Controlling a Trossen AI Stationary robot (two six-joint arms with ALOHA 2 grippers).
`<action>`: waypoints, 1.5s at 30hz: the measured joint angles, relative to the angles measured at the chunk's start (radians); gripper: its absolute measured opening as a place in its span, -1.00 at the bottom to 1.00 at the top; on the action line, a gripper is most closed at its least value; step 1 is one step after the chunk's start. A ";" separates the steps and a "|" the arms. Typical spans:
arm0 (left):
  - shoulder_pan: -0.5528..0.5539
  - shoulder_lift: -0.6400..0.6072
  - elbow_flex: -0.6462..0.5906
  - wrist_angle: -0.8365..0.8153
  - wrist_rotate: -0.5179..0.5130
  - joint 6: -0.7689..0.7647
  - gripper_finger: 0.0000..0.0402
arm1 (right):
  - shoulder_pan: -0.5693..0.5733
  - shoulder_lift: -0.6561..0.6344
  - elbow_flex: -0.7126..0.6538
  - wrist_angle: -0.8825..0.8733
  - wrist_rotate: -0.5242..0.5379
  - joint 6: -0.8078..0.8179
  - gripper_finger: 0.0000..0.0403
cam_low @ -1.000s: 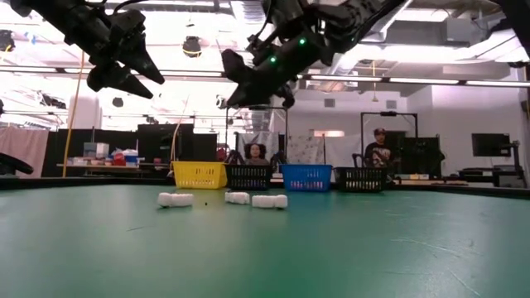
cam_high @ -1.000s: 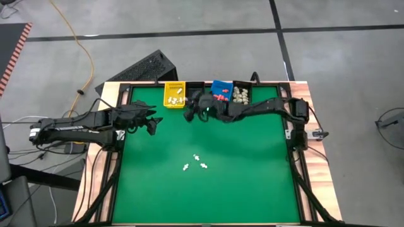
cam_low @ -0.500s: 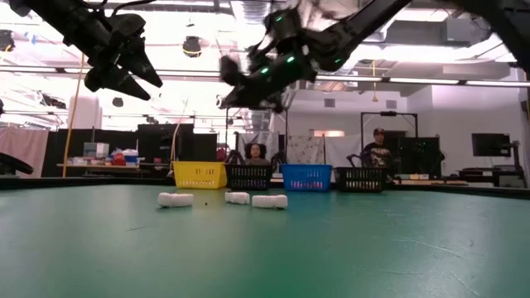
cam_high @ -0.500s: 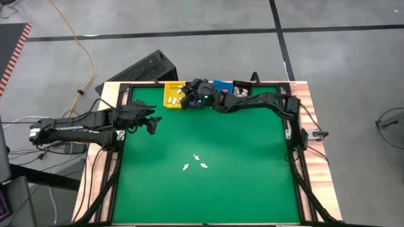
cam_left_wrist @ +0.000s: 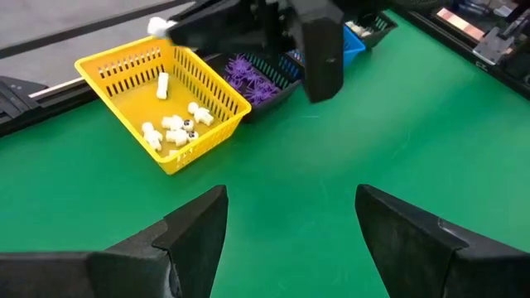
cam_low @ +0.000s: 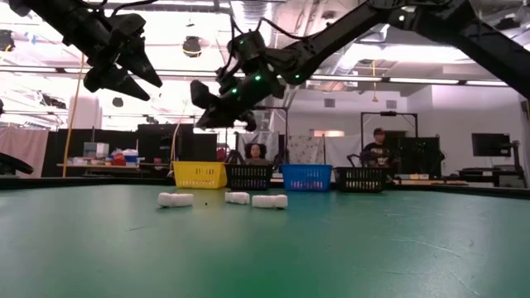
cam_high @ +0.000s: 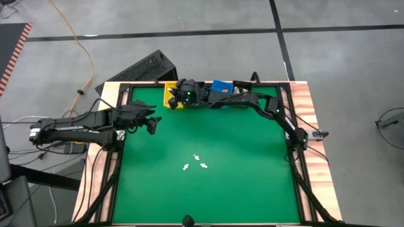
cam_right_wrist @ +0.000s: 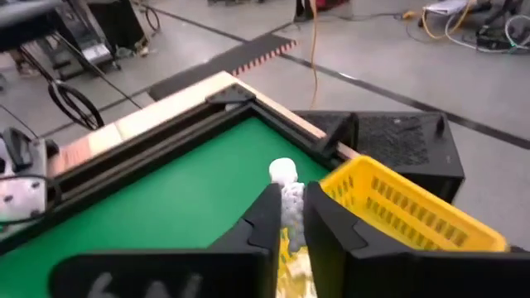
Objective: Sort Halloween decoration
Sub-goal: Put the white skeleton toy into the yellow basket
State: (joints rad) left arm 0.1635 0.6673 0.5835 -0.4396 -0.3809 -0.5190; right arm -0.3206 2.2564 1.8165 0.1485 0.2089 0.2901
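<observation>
Covering yellow bin (cam_high: 170,94), right gripper (cam_right_wrist: 287,217) grips white figurine (cam_right_wrist: 286,192).

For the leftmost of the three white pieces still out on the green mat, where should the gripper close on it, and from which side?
Take the leftmost white piece across its middle, coming straight down from above. In the low view it lies flat on its side, long and low, apart from the other two pieces, so fingers should fit either side of its narrow width. The left gripper, open, looks better placed.
</observation>
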 joint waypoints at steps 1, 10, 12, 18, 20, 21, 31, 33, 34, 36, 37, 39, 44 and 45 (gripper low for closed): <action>0.000 0.000 0.000 0.000 0.000 0.000 0.28 | 0.001 0.012 0.014 0.004 0.000 0.000 -0.63; 0.000 0.000 0.000 -0.005 0.000 0.000 0.28 | -0.012 0.015 0.054 -0.129 -0.001 0.000 0.02; 0.000 0.000 0.000 -0.006 -0.003 0.000 0.28 | -0.018 0.015 0.054 -0.152 -0.002 0.000 0.11; 0.000 0.000 0.000 -0.006 -0.004 0.000 0.28 | -0.021 -0.028 0.053 -0.321 -0.138 0.017 0.15; 0.000 0.000 0.000 -0.008 0.003 0.009 0.28 | -0.017 -0.075 0.052 -0.460 -0.209 -0.032 0.12; 0.000 0.000 0.000 -0.008 0.003 0.011 0.28 | -0.012 -0.098 0.053 -0.523 -0.233 -0.062 0.10; 0.000 0.000 0.000 -0.013 0.010 0.020 0.28 | 0.223 -0.298 0.024 -1.049 -0.244 -0.118 0.03; 0.000 0.000 0.000 -0.011 0.019 0.019 0.28 | 0.293 -0.317 -0.032 -1.007 -0.238 -0.063 0.03; 0.000 0.000 0.000 -0.012 0.022 0.019 0.28 | 0.331 -0.322 -0.067 -0.976 -0.221 -0.034 0.03; 0.000 0.000 0.000 -0.011 0.037 0.018 0.28 | 0.393 -0.324 -0.139 -0.911 -0.165 0.030 0.03; 0.000 0.000 0.000 -0.012 0.040 0.018 0.28 | 0.419 -0.323 -0.175 -0.875 -0.139 0.062 0.03; 0.000 0.000 0.000 -0.012 0.045 0.019 0.28 | 0.461 -0.320 -0.239 -0.793 -0.100 0.113 0.03; 0.000 0.000 0.000 -0.014 0.044 0.033 0.28 | 0.510 -0.310 -0.349 -0.562 0.031 0.152 0.03; 0.000 0.000 0.000 -0.014 0.044 0.033 0.28 | 0.514 -0.310 -0.367 -0.522 0.059 0.155 0.03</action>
State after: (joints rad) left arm 0.1634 0.6670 0.5835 -0.4535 -0.3370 -0.4861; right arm 0.1934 1.9465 1.4495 -0.3738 0.2677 0.4454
